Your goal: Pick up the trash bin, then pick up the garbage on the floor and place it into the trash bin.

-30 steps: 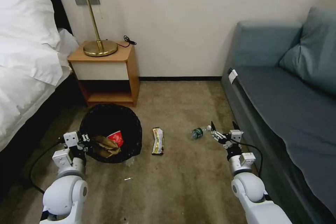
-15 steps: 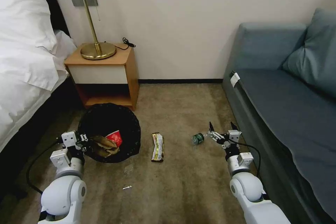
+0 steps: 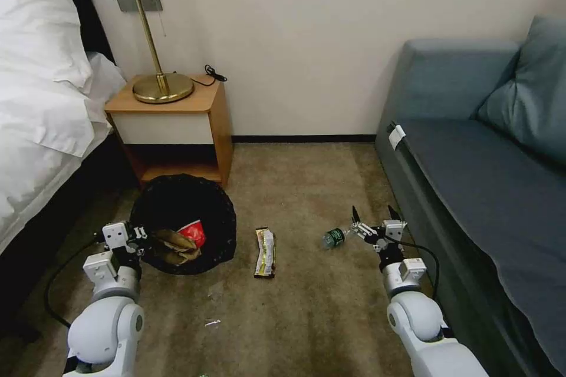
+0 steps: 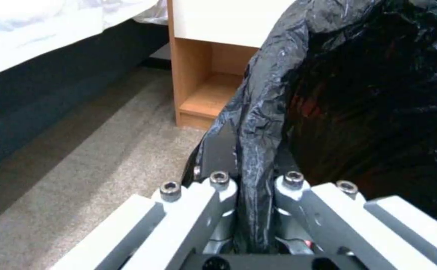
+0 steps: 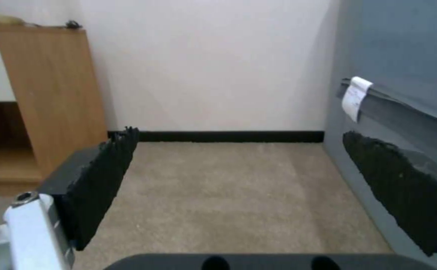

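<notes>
We see soft, even indoor light on the wall [image 3: 306,41]; beneath the nightstand [image 3: 177,123] deep shadow pools, and the wrist views look slightly blurred.

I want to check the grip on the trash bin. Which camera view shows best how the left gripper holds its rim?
The left wrist view: the left gripper is shut on the trash bin, pinching its bag-covered rim. The head view shows the whole trash bin on the carpet with the left gripper at its edge, but not the pinch itself. The right wrist view looks toward the wall.

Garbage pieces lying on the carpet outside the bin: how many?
2: the snack wrapper beside the trash bin, and the plastic bottle just left of the open right gripper. A tiny white scrap could count too.
</notes>
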Available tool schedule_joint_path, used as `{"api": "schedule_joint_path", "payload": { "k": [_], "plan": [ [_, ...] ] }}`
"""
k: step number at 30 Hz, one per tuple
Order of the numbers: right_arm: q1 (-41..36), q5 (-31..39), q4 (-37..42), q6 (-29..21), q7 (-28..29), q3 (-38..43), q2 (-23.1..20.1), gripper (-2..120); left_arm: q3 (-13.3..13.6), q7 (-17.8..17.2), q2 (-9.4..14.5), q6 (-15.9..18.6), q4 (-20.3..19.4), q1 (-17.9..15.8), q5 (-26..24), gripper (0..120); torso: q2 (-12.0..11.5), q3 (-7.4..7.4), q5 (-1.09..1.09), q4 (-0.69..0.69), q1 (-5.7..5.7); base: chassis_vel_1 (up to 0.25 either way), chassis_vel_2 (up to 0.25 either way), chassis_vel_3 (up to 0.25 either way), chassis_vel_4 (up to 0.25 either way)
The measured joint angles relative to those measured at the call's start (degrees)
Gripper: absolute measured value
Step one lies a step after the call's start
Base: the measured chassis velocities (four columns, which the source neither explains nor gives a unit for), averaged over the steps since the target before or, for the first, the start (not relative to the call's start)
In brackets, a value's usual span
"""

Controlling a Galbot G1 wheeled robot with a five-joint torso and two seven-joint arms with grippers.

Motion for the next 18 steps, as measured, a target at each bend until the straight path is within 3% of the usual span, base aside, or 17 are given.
{"api": "schedule_joint_path", "payload": {
  "k": [9,18],
  "plan": [
    [6.56,3.97,-2.91,-1.27,0.99,-5.42,-2.26,100,-0.16,0.09,-0.54,-0.36,0.82,-0.41,-0.06,3,0.00,0.00,0.00,0.00,0.00,0.000,0.000,0.000,0.000],
    [16.31,7.87,-10.15,-3.81,3.72,-13.68,-1.12,100,0.11,0.25,-0.65,-0.44,2.09,-2.05,0.07,3,0.00,0.00,0.01,0.01,0.00,0.000,0.000,0.000,0.000]
  ]
}}
